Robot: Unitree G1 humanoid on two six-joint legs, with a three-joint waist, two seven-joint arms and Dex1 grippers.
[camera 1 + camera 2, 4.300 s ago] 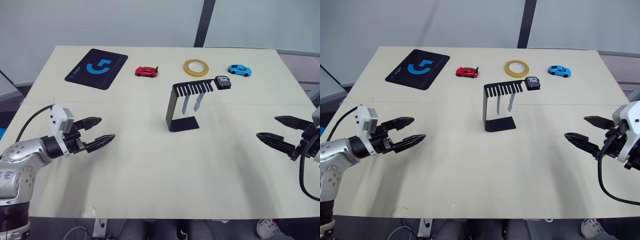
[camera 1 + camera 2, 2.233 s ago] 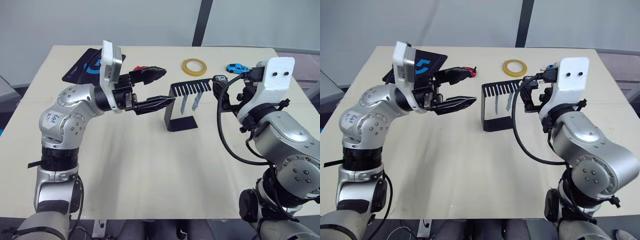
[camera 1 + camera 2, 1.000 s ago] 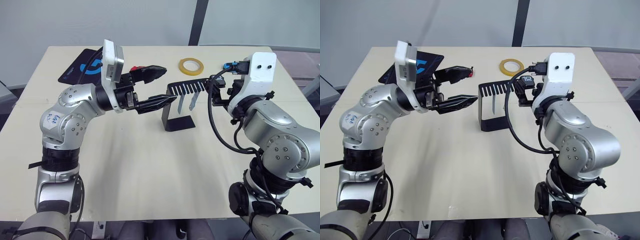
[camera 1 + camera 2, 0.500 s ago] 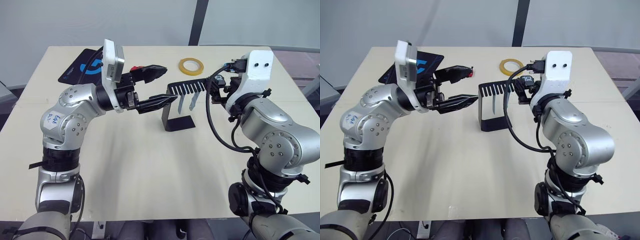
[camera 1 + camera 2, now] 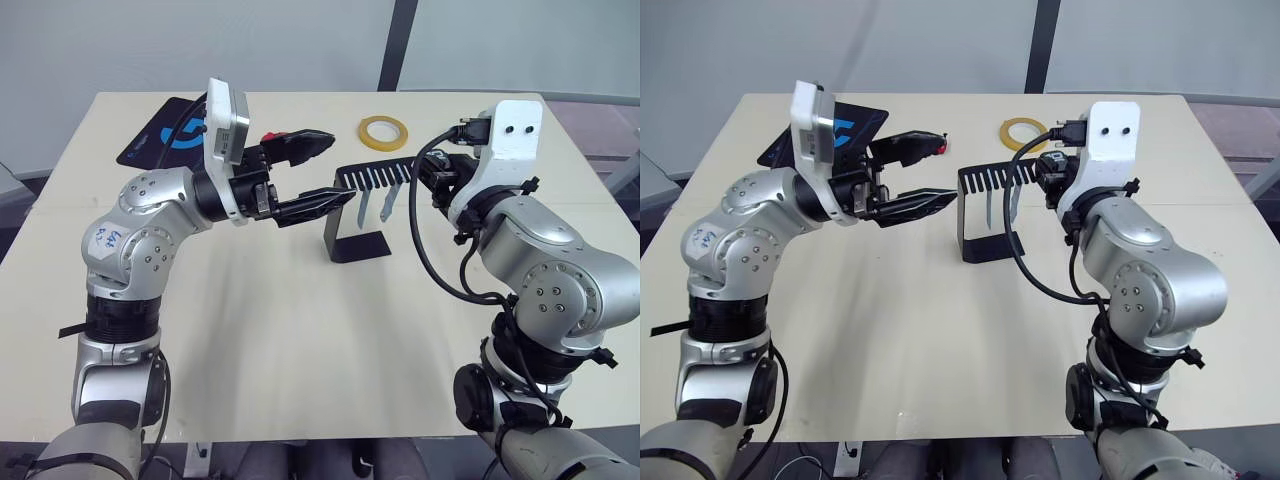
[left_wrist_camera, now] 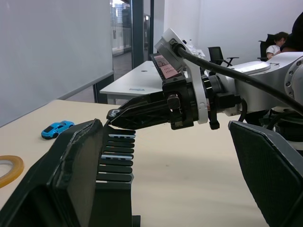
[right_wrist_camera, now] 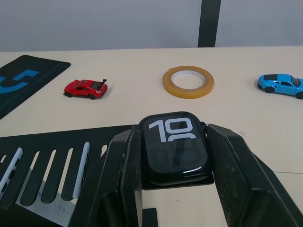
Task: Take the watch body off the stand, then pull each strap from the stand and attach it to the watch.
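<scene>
The black stand (image 5: 340, 215) is upright mid-table, its slotted top plate (image 7: 52, 142) pointing right. At that plate's right end sits the watch body (image 7: 174, 147), dark screen showing white digits. My right gripper (image 7: 174, 137) is shut on it, one finger pressed against each side; the watch still rests on the plate. Two pale straps (image 5: 362, 207) (image 5: 386, 203) hang from the comb slots. My left gripper (image 5: 340, 167) hovers open at the stand's left end, one finger toward the table's back and one toward its front, touching nothing.
A black mouse pad (image 5: 160, 145) lies at the back left. Behind the stand are a red toy car (image 7: 85, 88), a yellow tape roll (image 7: 188, 81) and a blue toy car (image 7: 279, 85). A person sits in the far background (image 6: 274, 42).
Both arms rose from the table's sides to the stand. In the last second the right gripper's fingers settled against the watch body; the left gripper stayed still.
</scene>
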